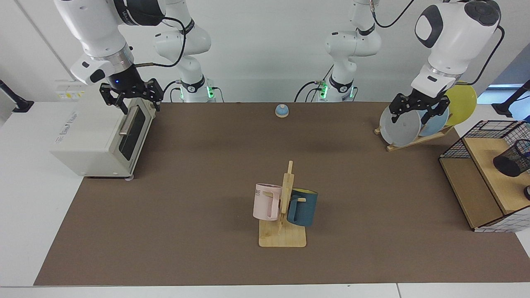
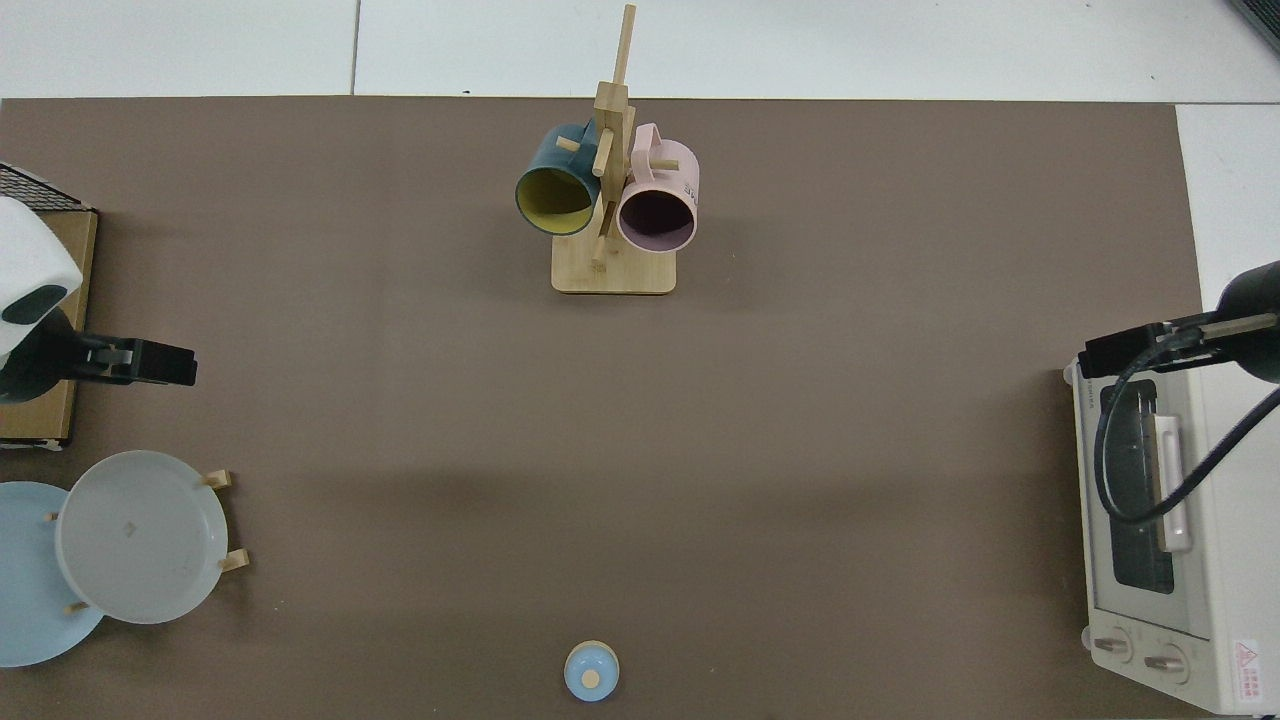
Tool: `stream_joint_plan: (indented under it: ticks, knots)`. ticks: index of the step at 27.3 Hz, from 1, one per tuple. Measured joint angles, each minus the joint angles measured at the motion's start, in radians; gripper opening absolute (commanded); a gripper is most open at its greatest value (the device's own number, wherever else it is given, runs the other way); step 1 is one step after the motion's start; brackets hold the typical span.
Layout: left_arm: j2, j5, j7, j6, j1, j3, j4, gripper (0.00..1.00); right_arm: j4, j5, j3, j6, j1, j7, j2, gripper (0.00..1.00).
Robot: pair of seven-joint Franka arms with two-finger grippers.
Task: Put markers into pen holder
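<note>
We are seeing the left claw [image 1: 419,114] hanging in the air in front of the plates [image 1: 401,126] that are standing in their wooden rack at the far corner of the tabletop [image 1: 207,174]. Its fingers are spread apart and are gripping nothing. In the top view the same claw [image 2: 150,362] is pointing inward over the mat, just beside the edge of a wooden shelf unit [image 2: 40,330].

The pen holder [image 1: 513,158] is standing upright on the upper board of that shelf unit [image 1: 488,182], inside a black wire basket [image 1: 492,129], well apart from the left claw. We are not finding any marker in either view.

The right arm is waiting with its claw [image 1: 131,99] poised over the top front edge of the toaster oven [image 1: 99,136]; its fingers are parted and empty.

A pink mug [image 1: 267,201] and a teal mug [image 1: 303,207] are hanging on a wooden mug tree [image 1: 285,215] near the middle of the tabletop, and a small blue bell [image 1: 282,110] is sitting at the far edge.
</note>
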Motion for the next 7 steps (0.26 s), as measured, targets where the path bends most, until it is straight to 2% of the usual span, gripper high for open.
stream_joint_plan:
  ticks: [7]
  knots:
    - [0.000,0.000,0.000,-0.003,0.000,-0.003,0.000,1.00,0.000,0.000,0.000,0.000,0.000,0.000,0.000,1.00]
